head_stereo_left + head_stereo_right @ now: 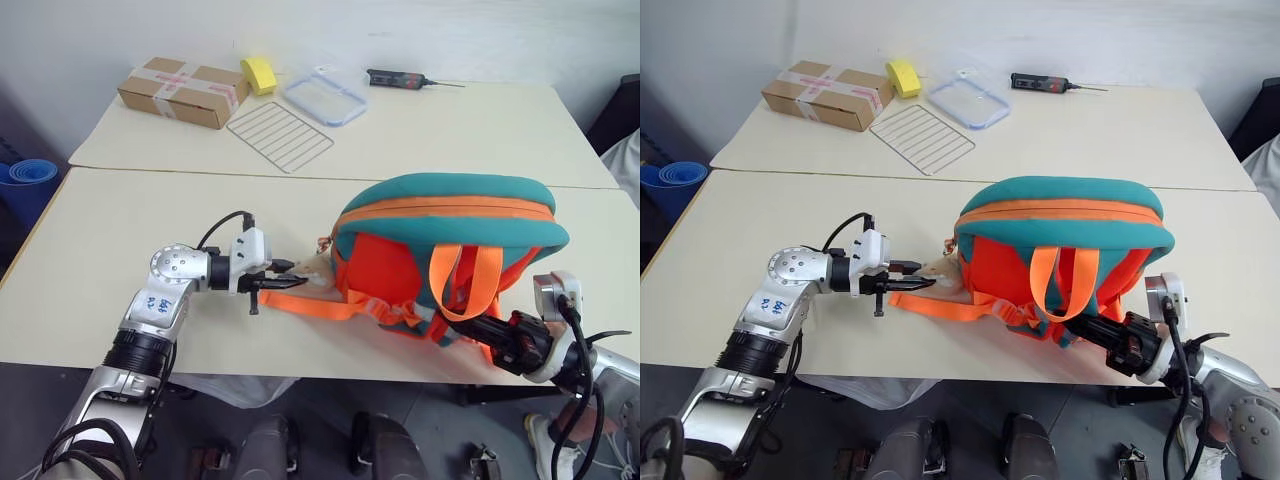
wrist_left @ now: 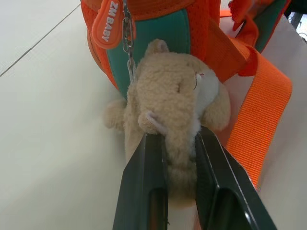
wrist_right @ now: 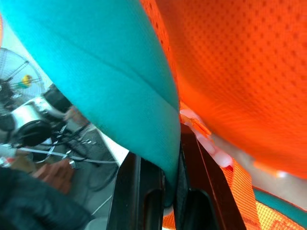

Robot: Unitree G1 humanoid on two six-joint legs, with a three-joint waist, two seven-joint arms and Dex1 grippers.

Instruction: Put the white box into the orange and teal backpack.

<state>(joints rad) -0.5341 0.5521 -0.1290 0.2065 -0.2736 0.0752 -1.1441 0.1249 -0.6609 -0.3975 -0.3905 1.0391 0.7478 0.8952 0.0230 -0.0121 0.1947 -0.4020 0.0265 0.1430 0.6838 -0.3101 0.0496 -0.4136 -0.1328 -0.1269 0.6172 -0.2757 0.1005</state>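
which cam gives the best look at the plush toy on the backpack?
Left wrist view: the plush toy appears large and close, chained to the orange and teal backpack, with the left gripper shut on it. The two eye views show it as a small tan patch at the gripper tips.

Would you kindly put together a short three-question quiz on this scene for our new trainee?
1. True or false: the left gripper is shut on the tan plush toy clipped to the domed orange and teal backpack.
2. What does the right gripper pinch: A) an orange strap, B) the backpack's teal trim, C) the wire rack?
3. Which sits nearest the brown taped cardboard box: the yellow sponge or the dark screwdriver?

Key: 1 true; 2 B; 3 the yellow sponge.
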